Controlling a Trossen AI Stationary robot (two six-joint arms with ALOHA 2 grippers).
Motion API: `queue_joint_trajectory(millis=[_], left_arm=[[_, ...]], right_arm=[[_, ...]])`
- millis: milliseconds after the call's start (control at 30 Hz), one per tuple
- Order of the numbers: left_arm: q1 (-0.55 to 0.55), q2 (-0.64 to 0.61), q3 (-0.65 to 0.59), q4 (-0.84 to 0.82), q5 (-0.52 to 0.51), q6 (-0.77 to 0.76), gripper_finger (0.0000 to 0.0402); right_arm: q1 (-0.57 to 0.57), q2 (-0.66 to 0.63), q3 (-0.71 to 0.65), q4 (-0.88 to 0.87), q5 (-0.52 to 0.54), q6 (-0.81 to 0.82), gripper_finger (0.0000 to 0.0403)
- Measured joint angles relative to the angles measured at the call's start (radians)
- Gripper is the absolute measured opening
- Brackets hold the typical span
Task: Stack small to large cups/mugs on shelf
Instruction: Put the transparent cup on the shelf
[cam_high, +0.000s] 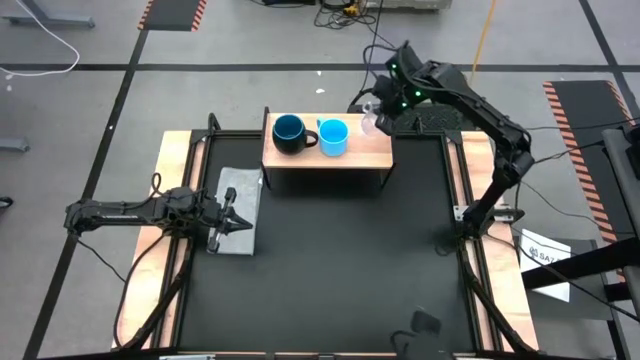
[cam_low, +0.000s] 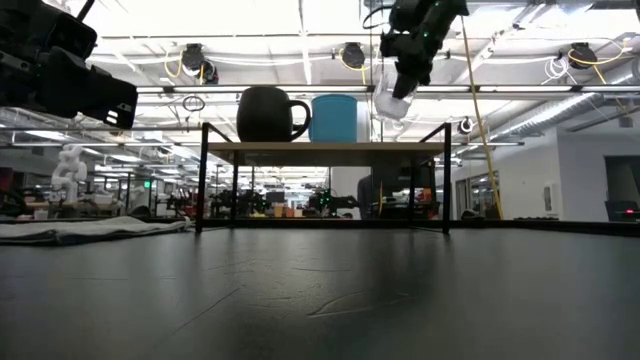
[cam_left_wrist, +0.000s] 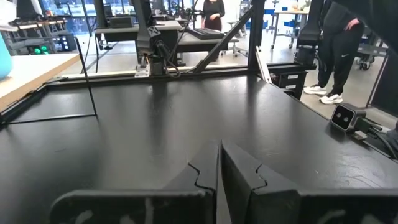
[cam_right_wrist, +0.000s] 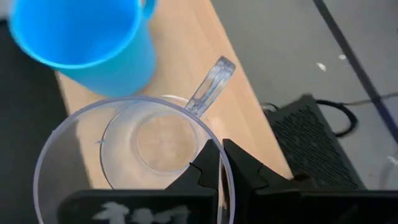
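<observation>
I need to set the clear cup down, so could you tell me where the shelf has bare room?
The shelf is bare right of the light-blue cup, below the clear cup in the right hand. Its left half is crowded by the navy mug.

In your overhead view, the right end effector (cam_high: 378, 112) is covering most of the clear cup (cam_high: 368, 122), so you are not seeing whether its base is touching the shelf (cam_high: 365, 152). In the low view, the cup (cam_low: 388, 103) is showing only as a pale blur under the arm. The right wrist picture is cutting off the cup's (cam_right_wrist: 134, 158) near rim and the light-blue cup's (cam_right_wrist: 87, 34) top. The left wrist picture is cropping that blue cup to a sliver (cam_left_wrist: 3, 59) at its edge, and 2 people standing beyond the surface (cam_left_wrist: 186, 118) are being cut off at the top.
</observation>
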Motion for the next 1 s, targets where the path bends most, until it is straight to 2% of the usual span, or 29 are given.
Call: queue_joint_trajectory(millis=[167, 367, 667, 1000], left_arm=[[0.0, 0.0, 0.0, -0.001, 0.0, 0.002, 0.0021], [0.0, 0.0, 0.0, -0.001, 0.0, 0.002, 0.0021], [0.0, 0.0, 0.0, -0.001, 0.0, 0.002, 0.0021], [0.0, 0.0, 0.0, -0.001, 0.0, 0.003, 0.0021]], right_arm=[[0.014, 0.017, 0.011, -0.014, 0.032, -0.022, 0.0], [0.027, 0.064, 0.011, -0.119, 0.037, -0.032, 0.0], [0.093, 0.089, 0.011, -0.108, 0.065, -0.033, 0.0], [0.098, 0.09, 0.011, -0.113, 0.086, -0.005, 0.0]])
